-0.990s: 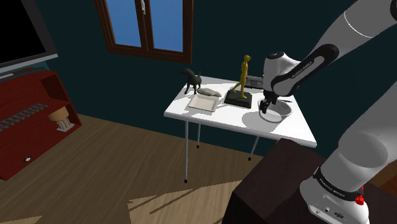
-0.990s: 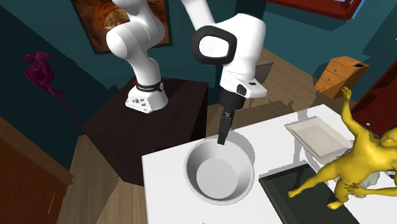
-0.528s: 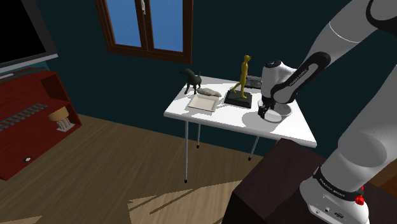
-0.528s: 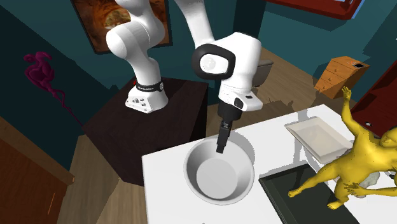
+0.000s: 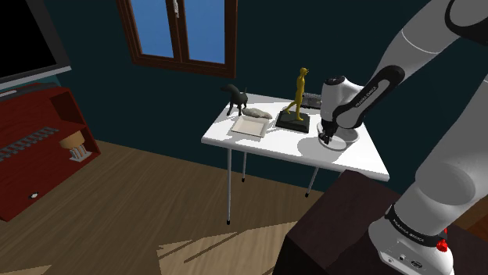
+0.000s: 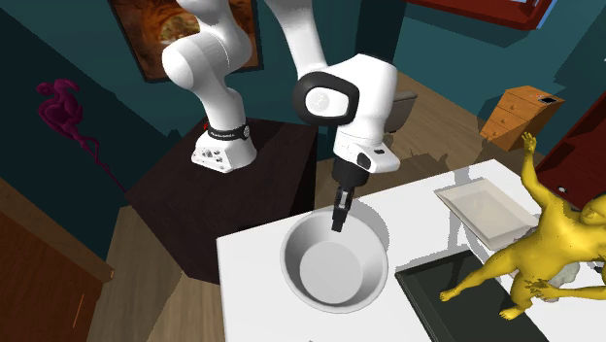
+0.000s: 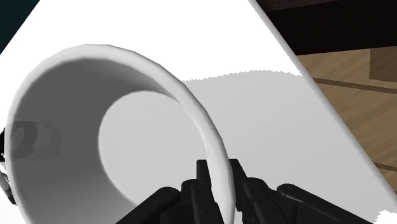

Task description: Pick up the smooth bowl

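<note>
The white bowl (image 6: 335, 277) sits upright on the white table (image 6: 251, 291), near the table's edge that faces the dark stand (image 6: 209, 199), and its inside is plain and smooth. The black hand (image 6: 338, 224) comes down from above on the part of the rim nearest the stand. In the wrist view the hand (image 7: 219, 168) straddles that rim, one of its fingers (image 7: 202, 177) inside the bowl (image 7: 127, 127) and the other outside, and both press against the thin wall, so the hand is clenched on the bowl's rim. The bowl's base rests flat on the table (image 7: 273, 121). In the shoulder view the hand (image 5: 325, 141) and the bowl (image 5: 349, 134) lie toward the table's right end, with the white arm bending down over them from the upper right. Beside the bowl, toward that view's left, a yellow figure (image 5: 298, 92) stands on a dark base (image 5: 291, 123). Farther left a shallow white tray (image 5: 249, 127) lies on the table (image 5: 266, 147) with a small grey lump (image 5: 256, 114) at its far edge, and a dark animal figure (image 5: 237, 97) stands behind it. In the second exterior view the yellow figure (image 6: 554, 243) is at the right, the tray (image 6: 481, 209) lies beyond it, and the dark base (image 6: 437, 291) lies just beside the bowl.
</note>
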Tool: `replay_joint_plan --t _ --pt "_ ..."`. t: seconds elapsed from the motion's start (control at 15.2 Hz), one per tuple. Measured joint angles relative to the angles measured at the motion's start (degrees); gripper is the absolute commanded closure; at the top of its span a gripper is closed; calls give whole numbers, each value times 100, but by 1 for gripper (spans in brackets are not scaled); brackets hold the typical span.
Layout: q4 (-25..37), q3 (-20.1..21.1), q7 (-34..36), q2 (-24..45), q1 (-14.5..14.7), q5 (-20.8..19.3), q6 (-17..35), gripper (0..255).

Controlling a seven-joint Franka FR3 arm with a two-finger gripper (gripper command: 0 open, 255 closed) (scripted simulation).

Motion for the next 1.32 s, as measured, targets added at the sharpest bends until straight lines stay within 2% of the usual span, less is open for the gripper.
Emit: replay_joint_plan --t 0.4,1.32 --pt "-23 11 -65 -100 1 60 -80 255" --pt "25 105 -846 -1147 88 745 -1109 255"
